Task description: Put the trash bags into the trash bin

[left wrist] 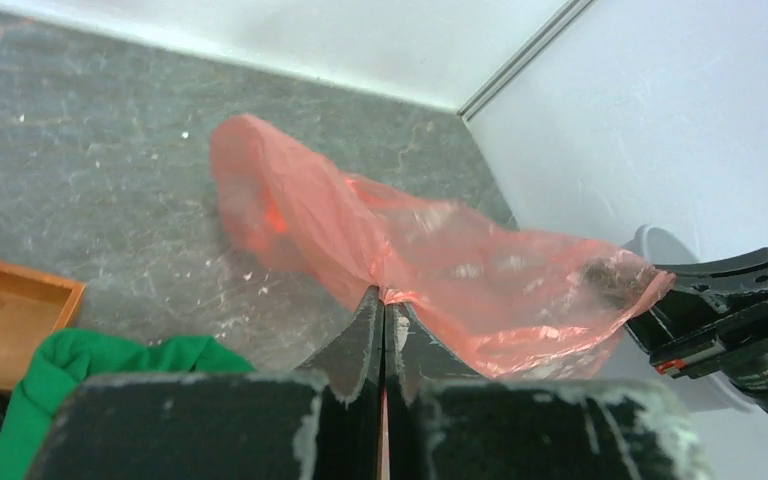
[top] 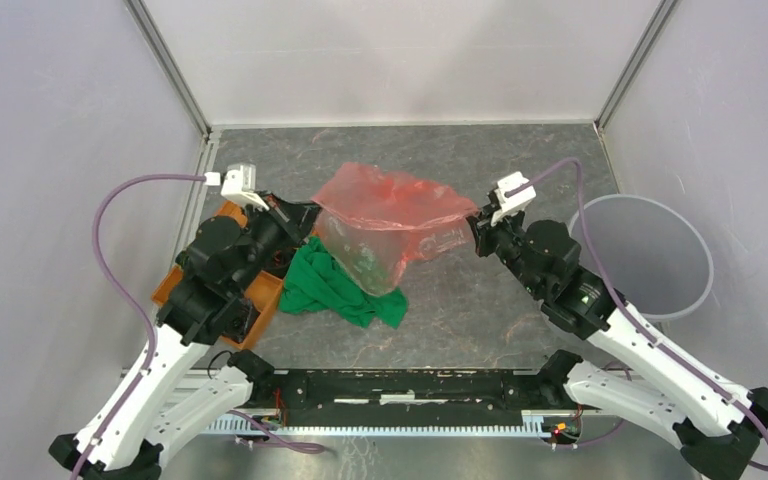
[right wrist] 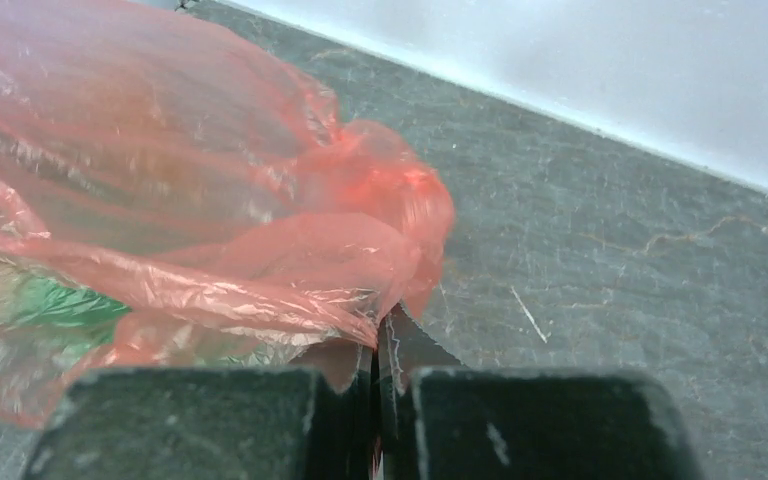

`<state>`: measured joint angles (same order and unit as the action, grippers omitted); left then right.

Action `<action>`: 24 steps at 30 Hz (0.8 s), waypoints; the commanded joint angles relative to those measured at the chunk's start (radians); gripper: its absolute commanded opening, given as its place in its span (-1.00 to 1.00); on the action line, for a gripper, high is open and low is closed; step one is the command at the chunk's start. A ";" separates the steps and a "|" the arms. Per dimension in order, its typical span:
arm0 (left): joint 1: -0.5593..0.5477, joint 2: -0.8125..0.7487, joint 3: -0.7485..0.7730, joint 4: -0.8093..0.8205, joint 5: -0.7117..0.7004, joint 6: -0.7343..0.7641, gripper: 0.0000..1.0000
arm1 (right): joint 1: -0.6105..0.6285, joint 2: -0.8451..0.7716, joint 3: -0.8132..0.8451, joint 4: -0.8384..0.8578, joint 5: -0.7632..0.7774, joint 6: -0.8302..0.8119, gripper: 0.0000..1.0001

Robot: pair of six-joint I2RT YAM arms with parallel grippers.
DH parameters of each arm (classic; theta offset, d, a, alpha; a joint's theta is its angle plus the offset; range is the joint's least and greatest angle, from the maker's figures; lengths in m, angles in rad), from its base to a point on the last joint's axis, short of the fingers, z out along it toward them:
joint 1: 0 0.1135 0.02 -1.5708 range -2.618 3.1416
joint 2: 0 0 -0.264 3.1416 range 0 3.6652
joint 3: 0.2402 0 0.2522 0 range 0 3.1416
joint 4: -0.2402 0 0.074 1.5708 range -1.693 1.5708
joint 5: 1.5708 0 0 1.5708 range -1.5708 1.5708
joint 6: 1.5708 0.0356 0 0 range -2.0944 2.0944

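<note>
A translucent red-pink trash bag (top: 390, 215) hangs stretched between my two grippers above the middle of the table. My left gripper (top: 309, 218) is shut on the bag's left edge, the film pinched at its tips (left wrist: 384, 296). On the bag's right edge my right gripper (top: 476, 224) is shut too, with film bunched between its tips (right wrist: 376, 335). The bag (left wrist: 430, 265) sags open below the grips, and its far side (right wrist: 180, 200) billows toward the back. The trash bin (top: 650, 255), a round grey-white bucket, stands at the right edge of the table, behind my right arm.
A green cloth (top: 335, 285) lies crumpled under the bag's lower end. An orange tray (top: 250, 300) sits at the left beneath my left arm. White walls with metal posts close in the table's back and sides.
</note>
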<state>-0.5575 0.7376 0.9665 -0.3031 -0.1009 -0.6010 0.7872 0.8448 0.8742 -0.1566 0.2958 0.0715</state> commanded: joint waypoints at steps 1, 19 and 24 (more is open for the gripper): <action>0.003 0.007 -0.141 -0.021 0.018 -0.032 -0.96 | -0.001 0.007 -0.121 -0.013 0.010 0.060 -0.99; 0.004 0.134 0.194 -0.057 0.190 0.063 -0.96 | -0.001 -0.028 -0.011 -0.071 -0.033 -0.090 -0.85; 0.003 0.168 0.185 -0.099 0.280 0.076 -0.96 | -0.001 -0.041 -0.052 -0.181 0.009 -0.079 -0.63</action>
<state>-0.5568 0.8463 1.1725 -0.3473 0.0708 -0.5747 0.7872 0.7750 0.8337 -0.2371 0.2913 0.0021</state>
